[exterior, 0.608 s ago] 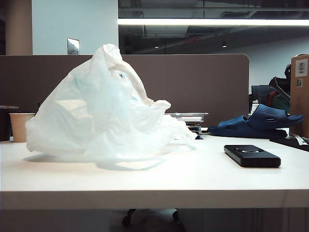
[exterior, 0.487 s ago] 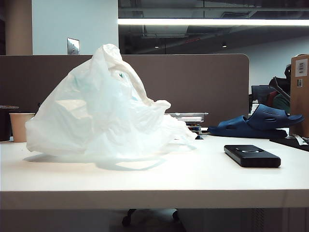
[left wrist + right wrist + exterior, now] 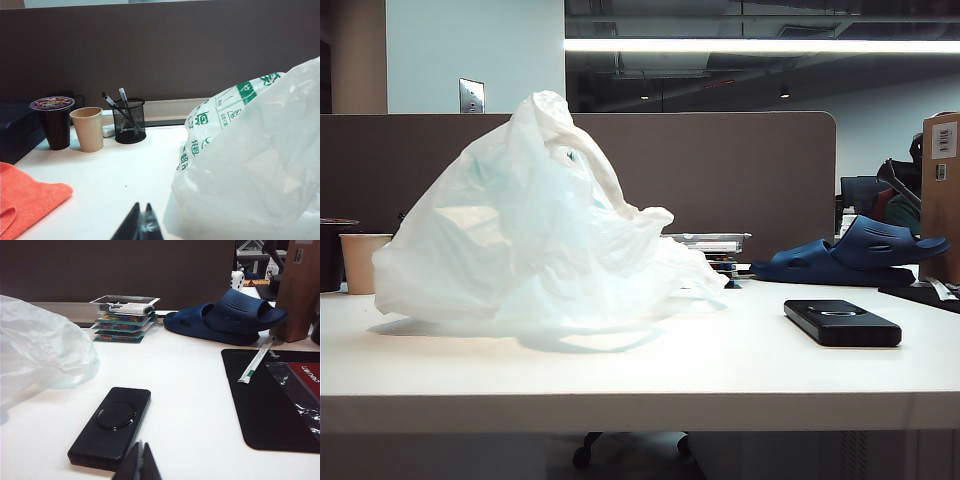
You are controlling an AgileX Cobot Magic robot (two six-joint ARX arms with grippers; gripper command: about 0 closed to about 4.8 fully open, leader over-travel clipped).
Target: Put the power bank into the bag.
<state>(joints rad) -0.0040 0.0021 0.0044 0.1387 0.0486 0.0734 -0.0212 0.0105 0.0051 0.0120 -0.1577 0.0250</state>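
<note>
On the white table [image 3: 720, 375] in front of me, the bag [image 3: 535, 235] sits crumpled and puffed up toward my left side, its green lettering facing my left wrist camera. My left gripper [image 3: 141, 226] hangs just beside the bag, its fingers pressed together and holding nothing. Well apart from the bag, off to my right, the power bank [image 3: 842, 322] lies flat on the table. My right gripper [image 3: 139, 463] hovers near its closest end, fingers likewise together and empty. Dark blue sandals [image 3: 227, 317] rest farther back.
</note>
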